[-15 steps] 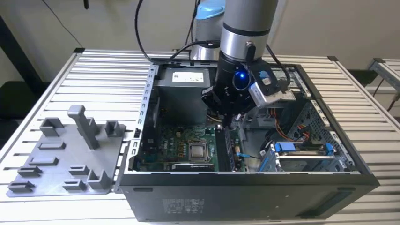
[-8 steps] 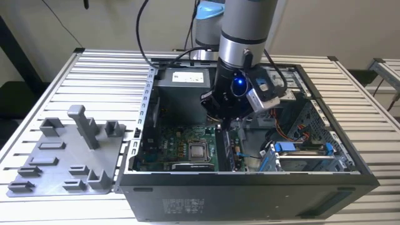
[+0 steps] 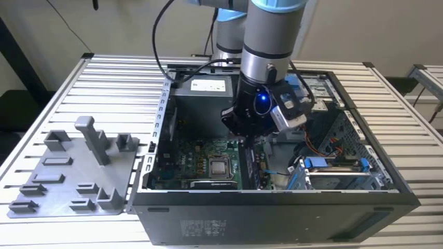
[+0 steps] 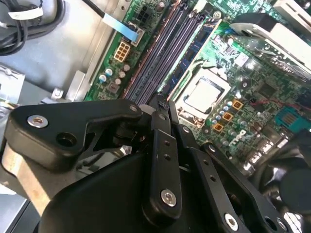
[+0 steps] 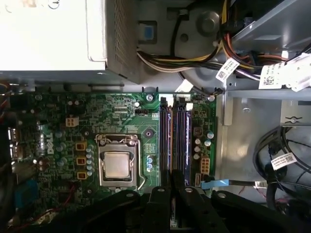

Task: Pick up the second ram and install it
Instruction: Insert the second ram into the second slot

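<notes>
The pincer [image 5: 171,180] stood narrow, closed on what you would have judged the ram [image 5: 171,221], a thin greenish strip held edge-on between the fingers [image 5: 187,191]. It hung just above the slots [image 5: 176,136], inside the case [image 3: 277,199].

Risks you faced:
1. Ram off the slot line: it would have ridden the slot wall.
2. Tilted ram: 1 end seats, the other stays proud.
3. Drift toward the socket [image 5: 116,165]: contact with the board [image 5: 58,121].

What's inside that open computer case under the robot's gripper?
A green motherboard with a silver processor and dark memory slots. The gripper covers part of the slots.
</notes>
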{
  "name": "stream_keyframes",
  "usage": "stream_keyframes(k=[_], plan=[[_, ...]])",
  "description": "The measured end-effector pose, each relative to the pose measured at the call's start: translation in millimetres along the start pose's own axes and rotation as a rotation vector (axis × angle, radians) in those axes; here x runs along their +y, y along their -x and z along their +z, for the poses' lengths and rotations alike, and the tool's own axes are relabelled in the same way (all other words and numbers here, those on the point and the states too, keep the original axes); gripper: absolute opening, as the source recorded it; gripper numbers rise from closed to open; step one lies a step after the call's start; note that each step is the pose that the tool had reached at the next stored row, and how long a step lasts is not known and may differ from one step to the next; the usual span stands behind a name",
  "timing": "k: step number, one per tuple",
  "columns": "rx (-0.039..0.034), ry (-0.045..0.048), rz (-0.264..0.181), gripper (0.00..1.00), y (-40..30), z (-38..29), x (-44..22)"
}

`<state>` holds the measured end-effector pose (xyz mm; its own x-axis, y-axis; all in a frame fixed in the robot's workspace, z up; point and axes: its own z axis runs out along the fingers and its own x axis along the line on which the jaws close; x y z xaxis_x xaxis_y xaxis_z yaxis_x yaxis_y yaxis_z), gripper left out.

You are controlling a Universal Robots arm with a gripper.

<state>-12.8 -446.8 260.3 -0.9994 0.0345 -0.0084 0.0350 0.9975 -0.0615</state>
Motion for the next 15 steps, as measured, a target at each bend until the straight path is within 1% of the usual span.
stream_keyframes(k=[4,6,9,15], plan=[[0.0003,0.0,0.004,0.14,-0.5,6.9,-0.1],[0.0033,-0.0002,0.005,0.14,-0.4,7.9,-1.3],[0.0051,-0.0005,0.009,0.14,-0.5,10.8,-2.7],[0.0059,-0.0002,0.013,0.14,-0.5,20.1,-2.8]])
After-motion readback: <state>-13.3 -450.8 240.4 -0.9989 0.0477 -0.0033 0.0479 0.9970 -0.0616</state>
